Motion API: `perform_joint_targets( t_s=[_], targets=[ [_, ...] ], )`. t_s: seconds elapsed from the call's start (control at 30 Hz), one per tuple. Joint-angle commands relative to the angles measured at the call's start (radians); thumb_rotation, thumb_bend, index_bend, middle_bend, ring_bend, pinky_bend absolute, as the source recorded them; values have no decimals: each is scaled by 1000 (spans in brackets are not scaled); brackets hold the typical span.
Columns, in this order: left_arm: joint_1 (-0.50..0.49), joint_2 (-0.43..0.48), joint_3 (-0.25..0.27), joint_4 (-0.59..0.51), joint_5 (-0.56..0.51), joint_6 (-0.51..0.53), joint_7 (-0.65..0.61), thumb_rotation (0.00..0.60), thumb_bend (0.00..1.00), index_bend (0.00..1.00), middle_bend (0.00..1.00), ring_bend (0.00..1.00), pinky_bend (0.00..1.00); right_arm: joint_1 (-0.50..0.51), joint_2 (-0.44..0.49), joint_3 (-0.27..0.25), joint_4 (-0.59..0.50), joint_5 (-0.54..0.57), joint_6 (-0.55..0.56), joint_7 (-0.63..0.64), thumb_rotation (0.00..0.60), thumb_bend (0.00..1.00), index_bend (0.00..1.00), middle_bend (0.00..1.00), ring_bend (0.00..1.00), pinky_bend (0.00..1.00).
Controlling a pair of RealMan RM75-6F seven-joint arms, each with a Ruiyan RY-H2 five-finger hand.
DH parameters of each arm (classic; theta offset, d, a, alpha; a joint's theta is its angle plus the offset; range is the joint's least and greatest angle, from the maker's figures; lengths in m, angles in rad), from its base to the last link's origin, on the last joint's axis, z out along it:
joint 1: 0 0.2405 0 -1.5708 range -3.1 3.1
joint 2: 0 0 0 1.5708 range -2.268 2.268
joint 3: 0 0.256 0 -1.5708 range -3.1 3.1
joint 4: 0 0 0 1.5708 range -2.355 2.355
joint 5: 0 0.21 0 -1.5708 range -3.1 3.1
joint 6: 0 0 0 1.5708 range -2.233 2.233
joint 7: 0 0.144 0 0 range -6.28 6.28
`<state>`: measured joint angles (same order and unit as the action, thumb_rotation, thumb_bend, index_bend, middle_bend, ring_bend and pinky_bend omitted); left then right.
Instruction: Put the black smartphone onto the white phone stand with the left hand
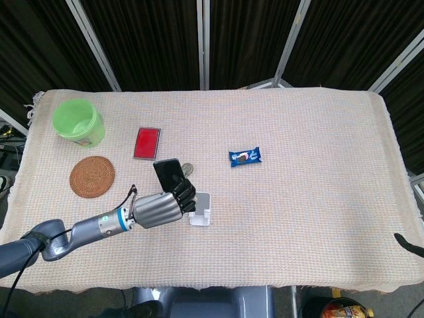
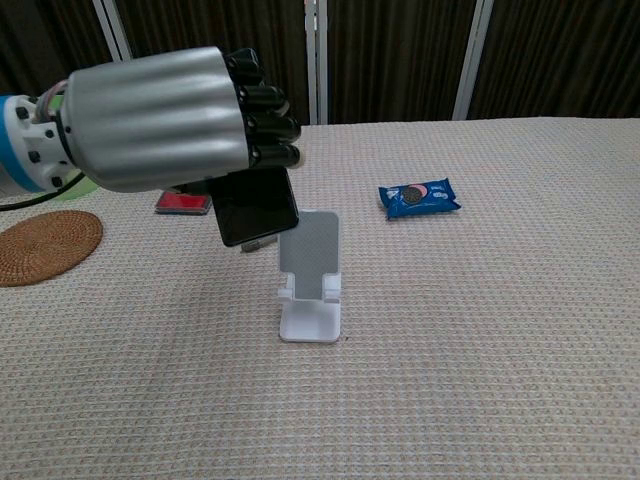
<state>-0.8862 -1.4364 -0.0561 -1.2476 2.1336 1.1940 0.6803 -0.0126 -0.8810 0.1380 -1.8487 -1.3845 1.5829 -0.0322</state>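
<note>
The left hand (image 1: 162,207) grips the black smartphone (image 1: 168,173), fingers curled around its lower part, holding it clear of the counter (image 1: 318,212) just left of centre in the head view. In the chest view the phone hangs tilted, just beside and above the upper left edge of the white phone stand (image 2: 310,285), which is unoccupied. The right hand is mostly out of frame.

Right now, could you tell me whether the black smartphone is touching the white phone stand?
No. In the chest view the black smartphone, held in the left hand, overlaps the white phone stand's backrest edge, but the head view shows it clear of the stand.
</note>
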Motion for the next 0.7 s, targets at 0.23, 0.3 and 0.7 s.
perform_joint_targets(
  t_s=[0.23, 0.3, 0.7],
  targets=[
    [-102, -59, 8, 29, 53, -156, 116, 600, 0, 566, 341, 449, 444, 1, 4, 7, 12, 21, -10, 22, 600, 0, 0, 0, 0, 0],
    [-113, -70, 8, 33, 51, -175, 125, 600, 0, 564, 340, 449, 443, 0, 6, 8, 14, 25, -10, 28, 600, 0, 0, 0, 0, 0],
    [-128, -116, 22, 60, 21, -216, 191, 600, 0, 558, 331, 443, 432, -8, 17, 12, 24, 33, -8, 63, 600, 0, 0, 0, 0, 0]
  ],
)
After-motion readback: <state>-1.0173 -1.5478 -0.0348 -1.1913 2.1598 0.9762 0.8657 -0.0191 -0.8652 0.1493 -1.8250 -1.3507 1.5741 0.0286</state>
